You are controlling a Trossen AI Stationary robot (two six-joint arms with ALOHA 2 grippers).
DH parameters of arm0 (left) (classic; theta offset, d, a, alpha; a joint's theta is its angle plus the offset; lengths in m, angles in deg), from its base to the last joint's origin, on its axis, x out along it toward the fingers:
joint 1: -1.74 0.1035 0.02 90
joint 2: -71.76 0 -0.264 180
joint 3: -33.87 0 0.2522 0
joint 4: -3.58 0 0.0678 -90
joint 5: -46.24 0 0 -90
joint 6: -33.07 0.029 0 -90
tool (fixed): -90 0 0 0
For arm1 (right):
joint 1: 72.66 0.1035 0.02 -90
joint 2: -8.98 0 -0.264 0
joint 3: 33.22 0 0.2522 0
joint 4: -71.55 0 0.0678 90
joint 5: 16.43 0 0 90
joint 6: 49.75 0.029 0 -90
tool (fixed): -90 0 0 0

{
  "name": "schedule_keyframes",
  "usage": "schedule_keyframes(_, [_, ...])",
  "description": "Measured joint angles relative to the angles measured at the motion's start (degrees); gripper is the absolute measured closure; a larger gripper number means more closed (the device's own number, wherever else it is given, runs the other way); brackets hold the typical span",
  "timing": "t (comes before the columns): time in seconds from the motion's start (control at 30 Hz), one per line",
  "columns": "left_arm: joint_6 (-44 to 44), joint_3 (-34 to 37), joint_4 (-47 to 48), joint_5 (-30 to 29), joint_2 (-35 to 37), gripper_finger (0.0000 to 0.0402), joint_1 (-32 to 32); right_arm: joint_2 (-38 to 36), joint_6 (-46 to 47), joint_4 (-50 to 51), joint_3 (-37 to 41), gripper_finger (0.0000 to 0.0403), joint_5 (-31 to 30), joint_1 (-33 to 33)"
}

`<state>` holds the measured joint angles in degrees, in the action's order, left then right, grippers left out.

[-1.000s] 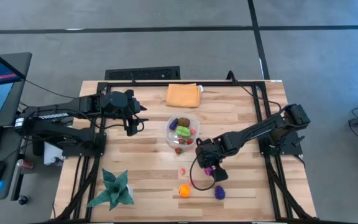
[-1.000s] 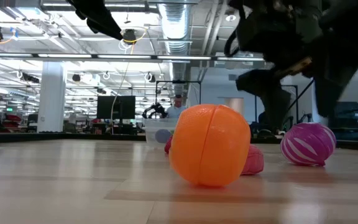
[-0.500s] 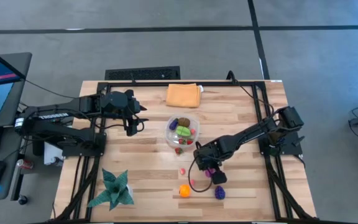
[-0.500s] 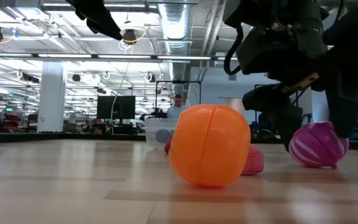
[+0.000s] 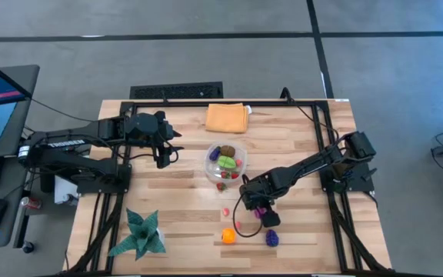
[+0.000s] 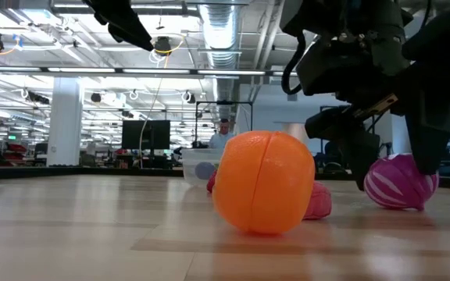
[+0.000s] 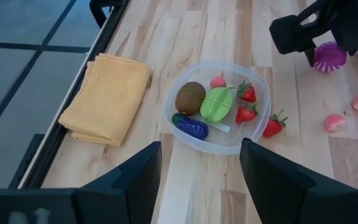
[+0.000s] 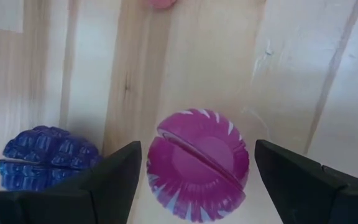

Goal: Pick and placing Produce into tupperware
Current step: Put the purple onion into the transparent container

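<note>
Clear tupperware (image 7: pixel 220 142); perhaps six produce (image 7: pixel 217 103) pieces

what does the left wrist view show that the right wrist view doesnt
Only the left wrist view shows the tupperware holding a brown fruit, a green piece and strawberries, plus the orange cloth. Both wrist views show the blue berry. Both show the magenta fruit, which sits on the table between the open fingers of the right tool.
</note>
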<state>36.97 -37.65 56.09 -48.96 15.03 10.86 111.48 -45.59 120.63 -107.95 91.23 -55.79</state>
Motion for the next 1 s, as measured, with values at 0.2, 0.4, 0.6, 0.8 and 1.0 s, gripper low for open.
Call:
schedule_keyframes(0.2, [0.04, 0.00, 0.01, -0.01, 0.00, 0.0193, 0.01, 0.00, 0.99, 0.29, 0.00, 0.0067, -1.31, 0.00])
schedule_keyframes(0.4, [0.09, 0.00, 0.01, 0.00, 0.00, 0.0193, 0.00, 0.00, 1.01, 0.53, 0.00, 0.0067, -1.32, 0.00])
schedule_keyframes(0.6, [0.09, 0.00, 0.09, -0.01, 0.00, 0.0193, 0.01, 0.00, 1.01, 0.59, 0.06, 0.0067, -1.34, 0.00])
schedule_keyframes(0.8, [0.05, 0.00, 0.33, -0.01, 0.00, 0.0193, 0.00, 0.00, 1.47, 1.10, 0.39, 0.0067, -1.66, 0.00])
schedule_keyframes(1.0, [0.04, 0.00, 0.34, -0.01, 0.00, 0.0193, 0.00, 0.00, 1.93, 1.08, 0.39, 0.0069, -2.82, 0.00])
